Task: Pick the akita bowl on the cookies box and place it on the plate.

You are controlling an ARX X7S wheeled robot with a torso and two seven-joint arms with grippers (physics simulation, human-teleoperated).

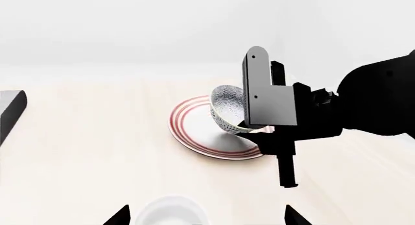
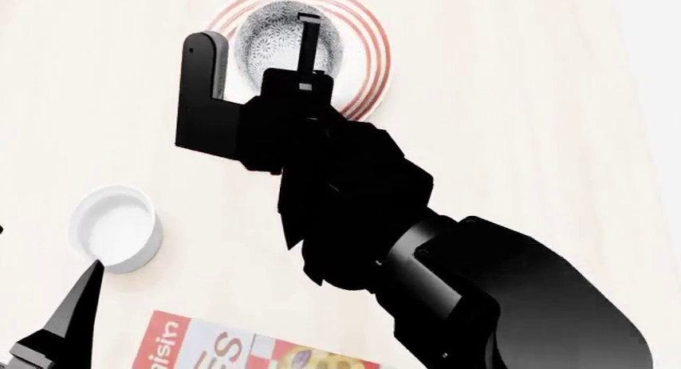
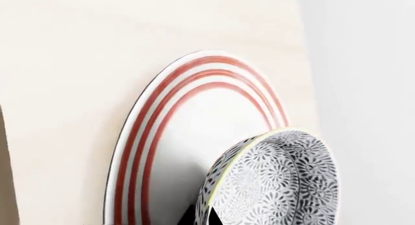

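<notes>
Only partial lettering readable, on the cookies box [image 2: 250, 349]. White "aisin" along one edge. Beside it, large letters ending in "ES".

My working surface is a pale, cream-coloured table [image 2: 532, 106] with a faint wood grain, smooth and light all over. Directly on it lies the plate [image 1: 194, 132], round, shallow and white, with thin red rings circling its rim (the wrist views show those rings most clearly). Well apart from it, nearer to me, sits a small plain white cup [image 2: 115, 228], upright and open at the top. Nearer still lies the cookies box [image 2: 229, 347], flat and red with white lettering; only its far portion shows, cut off by the head view's lower edge.
</notes>
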